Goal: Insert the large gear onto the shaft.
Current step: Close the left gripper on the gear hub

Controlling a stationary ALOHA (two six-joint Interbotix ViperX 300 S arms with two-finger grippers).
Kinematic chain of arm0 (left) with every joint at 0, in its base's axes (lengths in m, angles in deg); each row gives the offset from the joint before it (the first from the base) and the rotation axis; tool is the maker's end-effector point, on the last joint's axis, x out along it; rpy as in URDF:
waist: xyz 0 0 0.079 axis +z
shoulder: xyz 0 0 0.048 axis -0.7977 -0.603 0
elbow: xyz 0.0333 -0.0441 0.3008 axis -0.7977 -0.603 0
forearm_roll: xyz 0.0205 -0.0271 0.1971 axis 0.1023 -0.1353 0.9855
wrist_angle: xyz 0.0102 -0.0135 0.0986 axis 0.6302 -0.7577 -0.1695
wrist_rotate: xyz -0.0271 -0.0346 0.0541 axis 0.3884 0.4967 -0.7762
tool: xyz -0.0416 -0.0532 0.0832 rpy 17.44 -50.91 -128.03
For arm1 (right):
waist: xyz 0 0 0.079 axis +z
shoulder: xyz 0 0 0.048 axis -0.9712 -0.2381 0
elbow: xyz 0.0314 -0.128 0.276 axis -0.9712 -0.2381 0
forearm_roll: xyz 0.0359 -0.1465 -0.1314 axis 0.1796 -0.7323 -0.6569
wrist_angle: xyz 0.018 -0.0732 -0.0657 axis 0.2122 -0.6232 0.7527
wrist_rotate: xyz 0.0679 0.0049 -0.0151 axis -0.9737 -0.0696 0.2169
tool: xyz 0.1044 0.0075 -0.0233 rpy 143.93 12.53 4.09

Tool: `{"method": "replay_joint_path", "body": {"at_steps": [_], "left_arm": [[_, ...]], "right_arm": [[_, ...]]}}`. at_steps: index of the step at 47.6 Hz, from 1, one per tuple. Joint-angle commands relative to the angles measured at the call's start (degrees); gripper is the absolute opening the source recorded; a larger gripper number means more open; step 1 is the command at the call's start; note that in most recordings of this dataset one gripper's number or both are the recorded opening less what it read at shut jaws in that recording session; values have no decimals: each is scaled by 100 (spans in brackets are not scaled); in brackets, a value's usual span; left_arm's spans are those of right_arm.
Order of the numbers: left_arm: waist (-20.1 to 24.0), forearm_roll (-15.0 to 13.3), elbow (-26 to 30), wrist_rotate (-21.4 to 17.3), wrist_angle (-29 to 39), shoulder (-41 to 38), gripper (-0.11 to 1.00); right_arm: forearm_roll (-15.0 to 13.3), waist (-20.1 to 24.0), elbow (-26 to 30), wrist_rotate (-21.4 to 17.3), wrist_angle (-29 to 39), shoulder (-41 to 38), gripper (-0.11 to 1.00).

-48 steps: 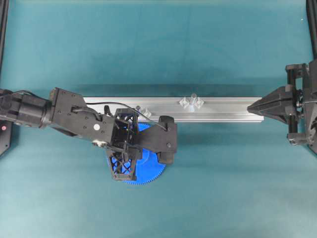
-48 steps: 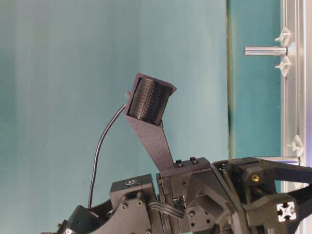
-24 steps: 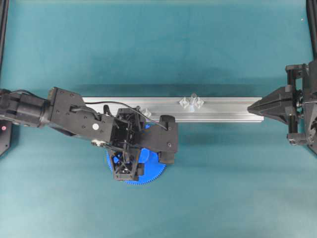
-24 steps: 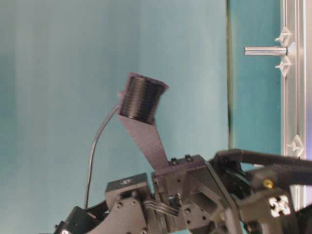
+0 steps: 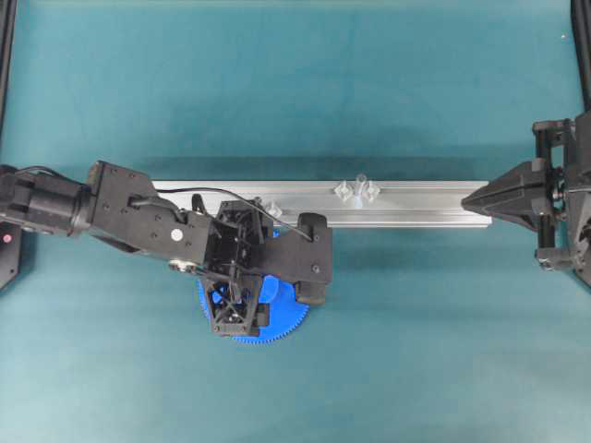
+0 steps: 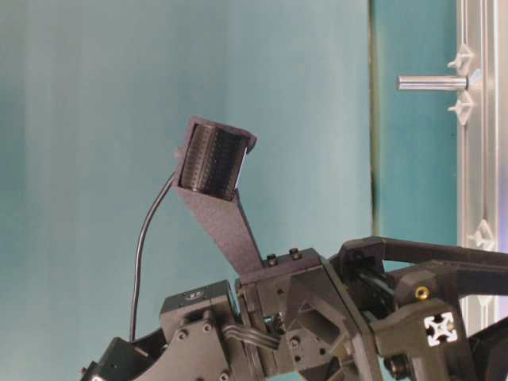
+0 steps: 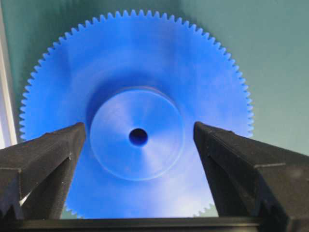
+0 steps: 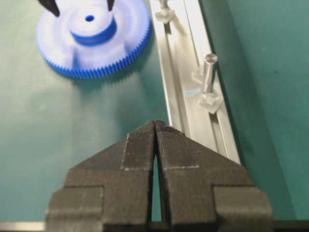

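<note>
Large gear (image 5: pixel 277 318) flat on table (image 5: pixel 416 351), just in front of rail (image 5: pixel 416 205), toward its left end. Rail runs left to right across table middle. Shaft (image 5: pixel 360 181) upright on rail, right of centre, well apart from large gear. Shorter mount (image 5: pixel 272 209) on rail near its left part, just behind large gear. Left gripper (image 7: pixel 139 137) above large gear, fingers either side of hub (image 7: pixel 137 133), not touching. Right gripper (image 5: pixel 466 197) at rail's right end.
</note>
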Motion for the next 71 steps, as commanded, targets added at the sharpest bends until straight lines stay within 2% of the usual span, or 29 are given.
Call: {"method": "replay_joint_path", "body": {"at_steps": [1, 71], "left_arm": [[-26, 18, 132, 9, -18, 132, 94], [-26, 18, -185, 70, -167, -264, 94]], "right_arm": [[9, -9, 44, -53, -53, -18, 5], [35, -18, 0, -62, -158, -18, 5]]}}
